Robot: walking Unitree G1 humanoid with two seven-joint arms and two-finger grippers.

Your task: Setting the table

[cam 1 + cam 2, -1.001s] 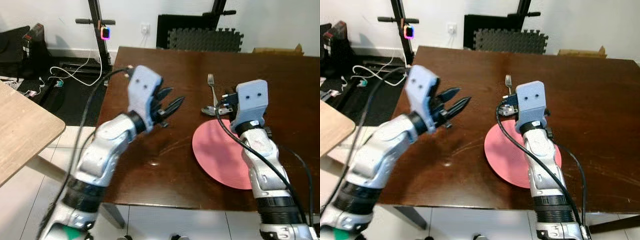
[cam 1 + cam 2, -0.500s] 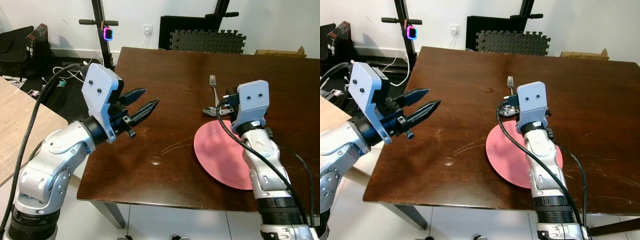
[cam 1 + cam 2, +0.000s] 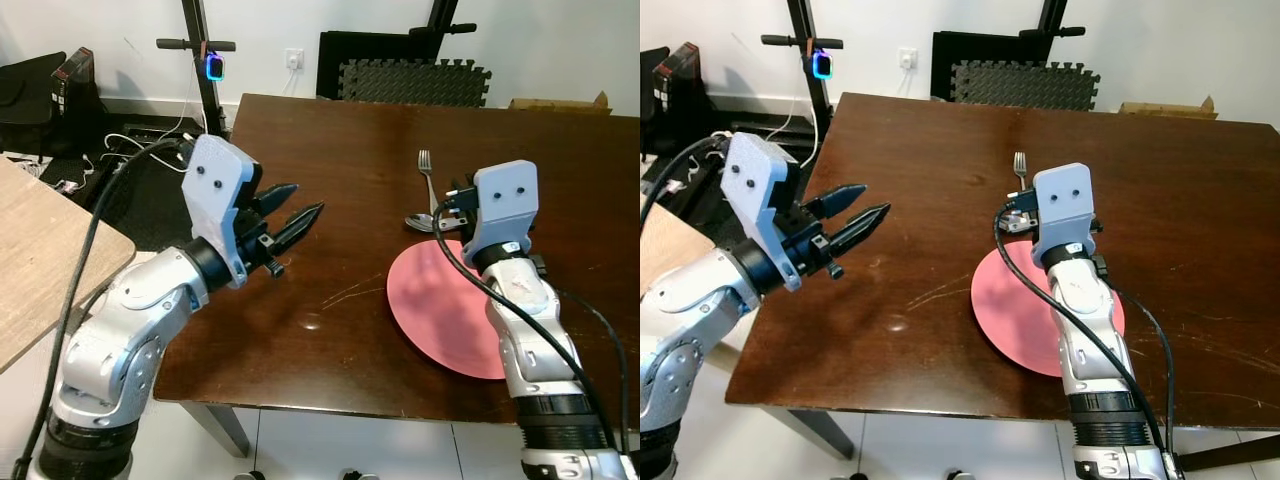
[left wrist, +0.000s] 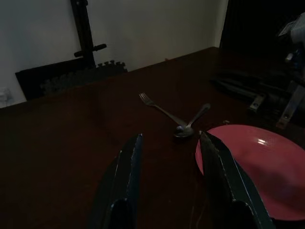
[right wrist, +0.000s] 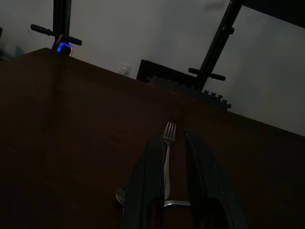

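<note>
Above the dark worktop (image 3: 330, 150), the left gripper (image 3: 296, 216) hovers with fingers spread; the right gripper (image 5: 172, 157) hovers near the fork (image 3: 425, 170), fingers released, beside spoon (image 3: 417, 221) and pink plate (image 3: 440, 310).

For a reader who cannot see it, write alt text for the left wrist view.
Two black fingers of the left gripper stand apart, pointing across a dark wooden table at a fork and spoon lying crossed. A pink plate lies beside them, near the right arm.
</note>
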